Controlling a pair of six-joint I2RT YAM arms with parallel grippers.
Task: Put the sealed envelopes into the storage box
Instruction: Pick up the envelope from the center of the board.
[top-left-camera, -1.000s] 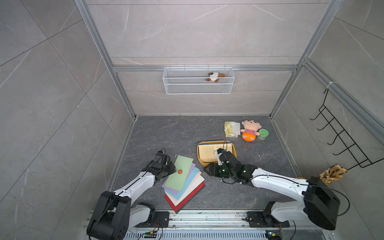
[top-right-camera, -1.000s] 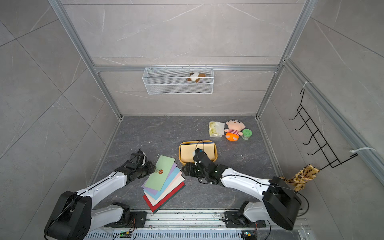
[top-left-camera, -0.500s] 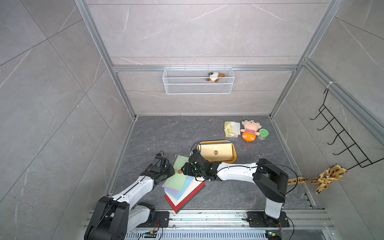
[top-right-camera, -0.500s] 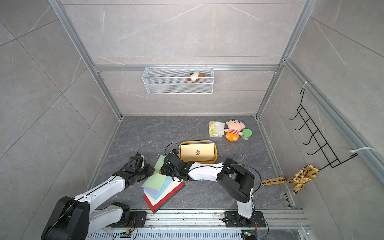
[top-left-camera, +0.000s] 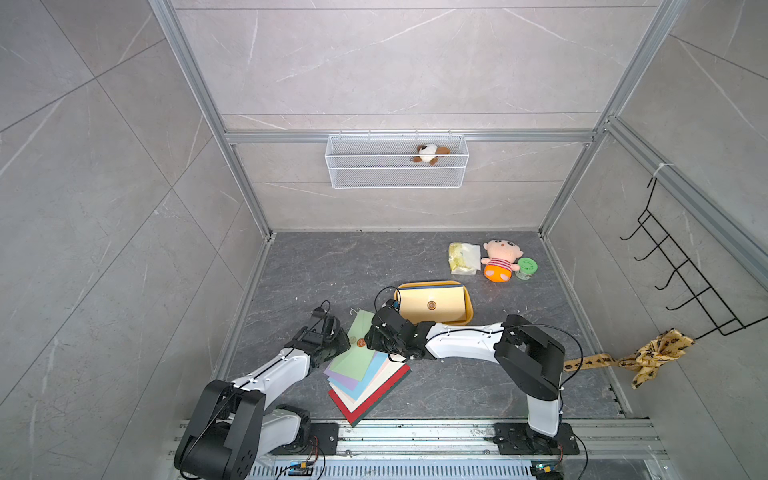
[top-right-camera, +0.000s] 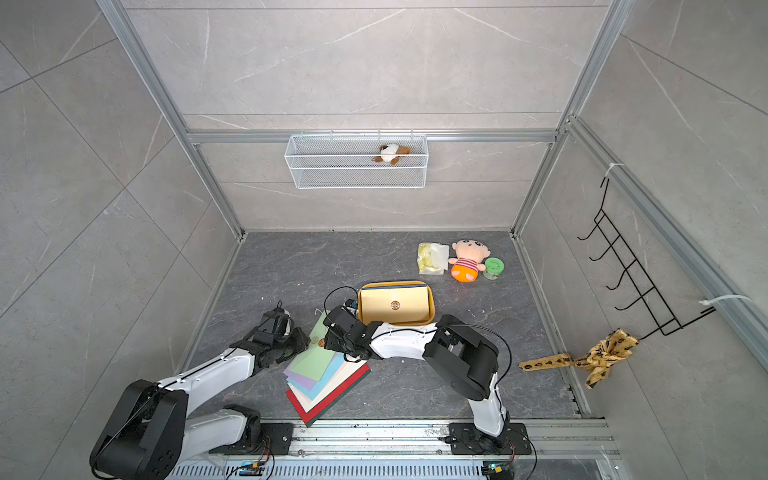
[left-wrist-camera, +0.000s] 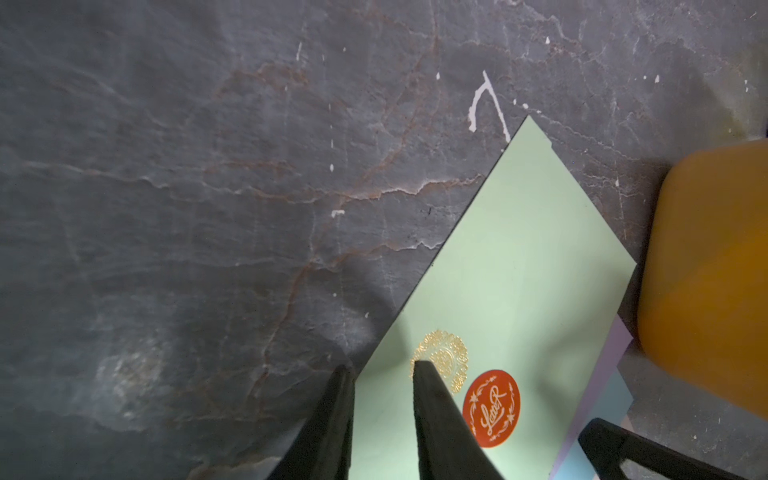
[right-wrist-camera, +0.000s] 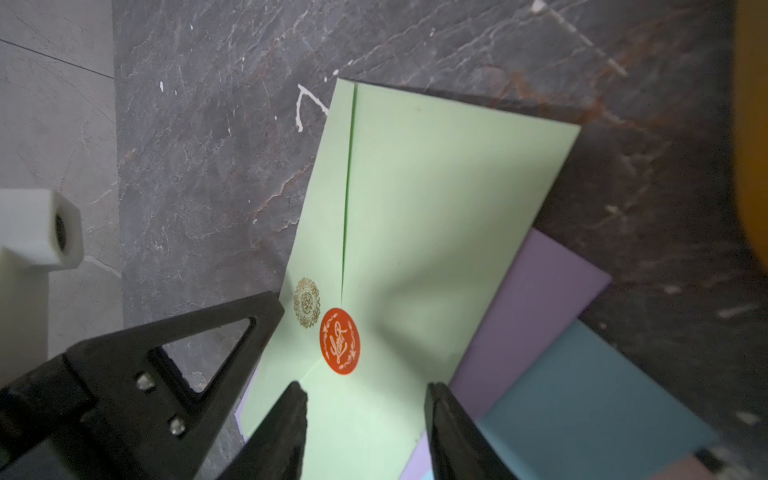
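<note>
Lab cell: aluminium frame (top-left-camera: 409, 136), tiled walls (top-left-camera: 104, 208)

Free passage over bare dark grey stone floor (top-left-camera: 332, 270), centre-left of frame. Blocked at lower centre by shallow yellow-orange plastic tray (top-left-camera: 468, 305) and fanned stack of coloured paper envelopes (top-left-camera: 365, 386), with left gripper (left-wrist-camera: 382, 365) and right gripper (right-wrist-camera: 363, 384) crowding above.

— Where's the pale green envelope (left-wrist-camera: 519, 266)?
— Flat atop the fanned stack of sealed envelopes (top-left-camera: 365, 386), its red seal (right-wrist-camera: 340, 341) just beyond the right claw (right-wrist-camera: 365, 390).
— The storage box (top-left-camera: 468, 308)?
— Near that claw, holding a yellow envelope (top-left-camera: 432, 305).

Pale green envelope (right-wrist-camera: 436, 199), red seal (right-wrist-camera: 340, 341), under parted right claw (right-wrist-camera: 365, 390), atop lilac envelope (right-wrist-camera: 536, 307).
</note>
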